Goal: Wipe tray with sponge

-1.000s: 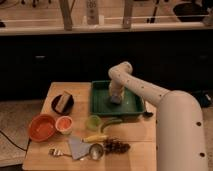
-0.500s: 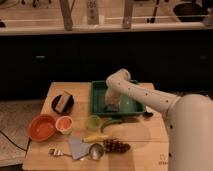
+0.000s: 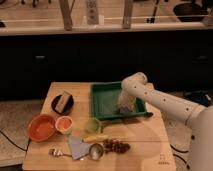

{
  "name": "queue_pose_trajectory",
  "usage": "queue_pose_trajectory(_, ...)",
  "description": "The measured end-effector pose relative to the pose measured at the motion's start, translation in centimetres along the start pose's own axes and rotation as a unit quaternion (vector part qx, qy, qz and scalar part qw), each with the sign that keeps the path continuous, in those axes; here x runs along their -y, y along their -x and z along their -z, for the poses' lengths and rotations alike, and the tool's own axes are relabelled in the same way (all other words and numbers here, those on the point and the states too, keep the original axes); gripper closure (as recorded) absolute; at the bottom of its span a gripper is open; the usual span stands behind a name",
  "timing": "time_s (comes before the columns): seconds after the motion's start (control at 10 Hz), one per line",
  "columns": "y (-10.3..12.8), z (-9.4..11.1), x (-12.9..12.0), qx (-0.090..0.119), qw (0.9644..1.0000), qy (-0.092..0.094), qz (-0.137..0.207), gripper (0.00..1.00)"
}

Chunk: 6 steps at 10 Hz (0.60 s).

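Wooden table point(image 3: 145, 137), gripper point(image 3: 124, 108) down inside green tray point(image 3: 102, 105), grip unclear, orange bowl point(image 3: 41, 127) well left.

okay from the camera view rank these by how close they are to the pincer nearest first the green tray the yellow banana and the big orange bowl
The pincer is low over the tray's right side.
1. Green tray: directly beneath the pincer.
2. Yellow banana: on the table in front of the tray, toward the camera.
3. Big orange bowl: far across the table, near its other edge.
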Motion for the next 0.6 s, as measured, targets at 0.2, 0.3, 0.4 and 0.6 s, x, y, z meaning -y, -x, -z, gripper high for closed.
queue_pose_trajectory(0.2,-3.9,-0.2,-0.3,-0.007,0.9998,0.005,-0.017,0.97)
queue_pose_trajectory(0.3,-4.8,-0.4,0.1,-0.005,0.9998,0.008,-0.02,0.97)
queue_pose_trajectory(0.4,-5.7,-0.5,1.2,-0.005,0.9997,0.006,-0.022,0.97)
queue_pose_trajectory(0.6,-6.3,-1.0,4.5,0.001,0.9997,0.004,-0.025,0.97)
